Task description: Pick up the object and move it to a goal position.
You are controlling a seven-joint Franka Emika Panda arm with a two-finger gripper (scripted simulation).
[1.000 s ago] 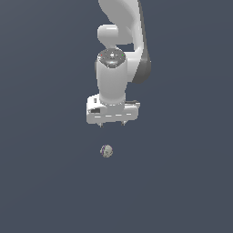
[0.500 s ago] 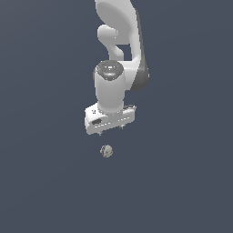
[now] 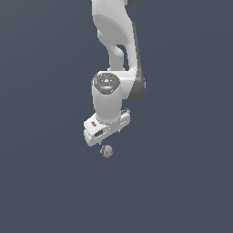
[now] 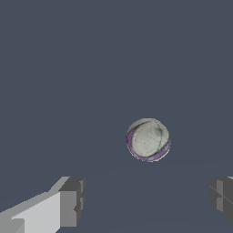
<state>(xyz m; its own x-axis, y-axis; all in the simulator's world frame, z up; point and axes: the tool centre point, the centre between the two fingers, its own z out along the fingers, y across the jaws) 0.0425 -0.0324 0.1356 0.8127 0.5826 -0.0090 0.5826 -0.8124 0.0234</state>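
The object (image 3: 106, 151) is a tiny roundish ball, grey-beige with purple and dark grey streaks, lying on the dark grey floor. In the wrist view the object (image 4: 148, 139) shows large, with a purple band round its edge. My white gripper (image 3: 107, 138) hangs just above it in the exterior view, its body tilted. The gripper (image 4: 148, 200) is open in the wrist view: two dark fingertips (image 4: 73, 200) stand wide apart, the ball lies beyond the gap and nothing is between them.
The white arm (image 3: 113, 36) reaches down from the top of the exterior view. Around the ball there is only flat dark grey floor (image 3: 182, 182).
The gripper has come down and turned, now sitting just over the ball. The ball has not moved.
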